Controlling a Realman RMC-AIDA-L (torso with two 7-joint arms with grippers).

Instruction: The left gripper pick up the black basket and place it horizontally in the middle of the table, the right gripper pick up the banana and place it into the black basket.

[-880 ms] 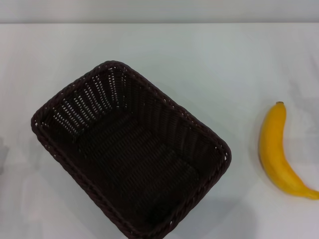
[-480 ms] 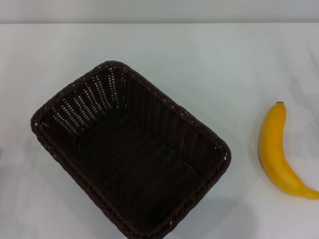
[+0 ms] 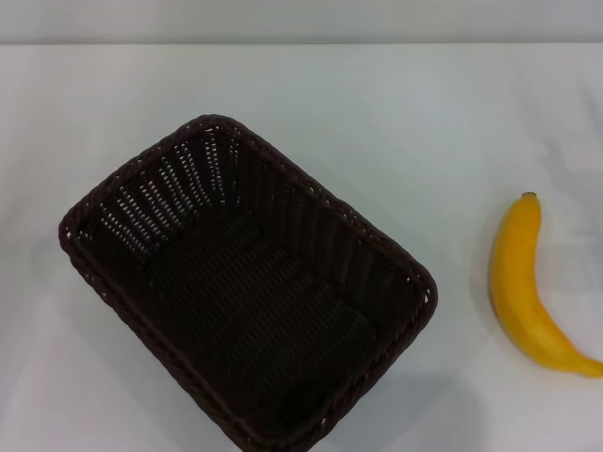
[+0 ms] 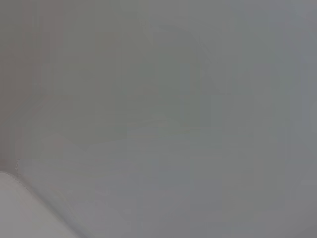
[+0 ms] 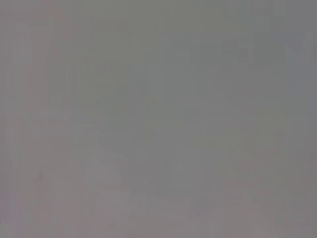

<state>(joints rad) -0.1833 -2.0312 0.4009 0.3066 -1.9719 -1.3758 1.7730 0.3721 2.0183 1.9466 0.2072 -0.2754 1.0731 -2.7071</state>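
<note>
The black basket [image 3: 247,287] stands open side up on the white table [image 3: 396,122], left of centre in the head view, turned at a slant, and it holds nothing. The yellow banana [image 3: 524,287] lies on the table at the right edge, stem pointing away from me, well apart from the basket. Neither gripper shows in the head view. Both wrist views show a plain grey surface, the left one also a pale edge at lower left, with no fingers and none of the task's things.
The table's far edge [image 3: 301,42] runs across the top of the head view. Bare tabletop lies between the basket and the banana and behind both.
A faint dark shape at the left edge of the head view, level with the basket, has gone out of view. The basket and banana have not moved.
</note>
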